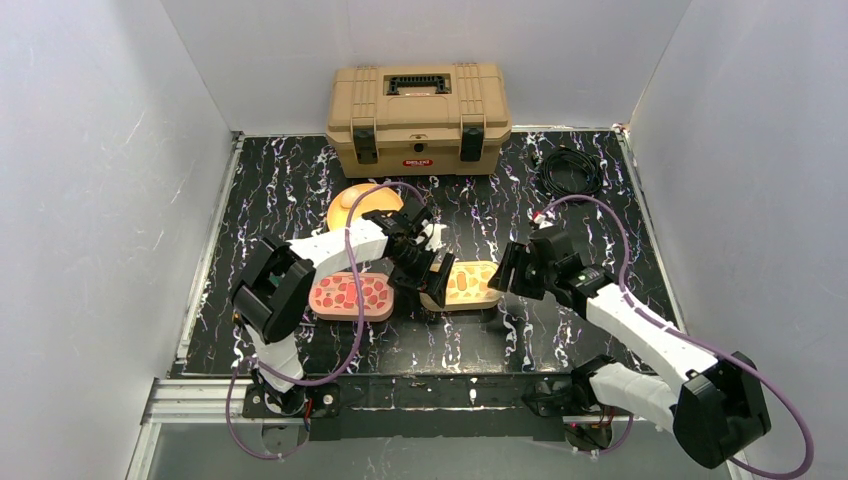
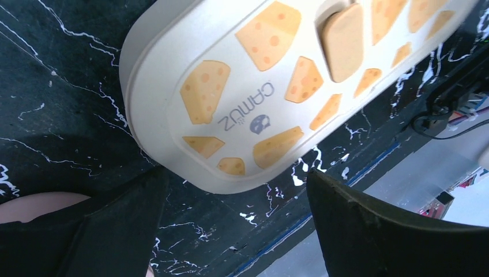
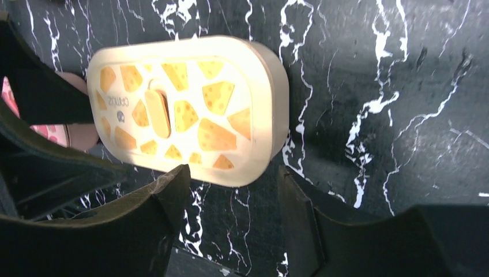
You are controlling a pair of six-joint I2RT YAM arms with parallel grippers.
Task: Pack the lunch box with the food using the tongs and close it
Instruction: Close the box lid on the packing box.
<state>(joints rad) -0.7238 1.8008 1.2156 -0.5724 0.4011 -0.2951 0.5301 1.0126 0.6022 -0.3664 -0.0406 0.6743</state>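
The lunch box [image 1: 468, 285] lies mid-table with its cream, cheese-patterned lid on; it also shows as lunch box [image 2: 277, 86] and lunch box [image 3: 184, 109]. My left gripper [image 1: 428, 278] stands at its left end, open; in the left wrist view the left gripper [image 2: 236, 196] has the end of the lunch box between its fingertips. My right gripper [image 1: 507, 276] stands at the right end. In the right wrist view the right gripper [image 3: 230, 184] is open and empty, its left fingertip at the box's edge. A piece of food lies on the orange plate; the tongs are out of view.
A pink strawberry-patterned box [image 1: 350, 297] lies left of the lunch box. An orange plate [image 1: 365, 205] sits behind the left arm. A tan toolbox [image 1: 418, 118] stands at the back, with a black cable [image 1: 570, 170] coiled to its right. White walls enclose the table.
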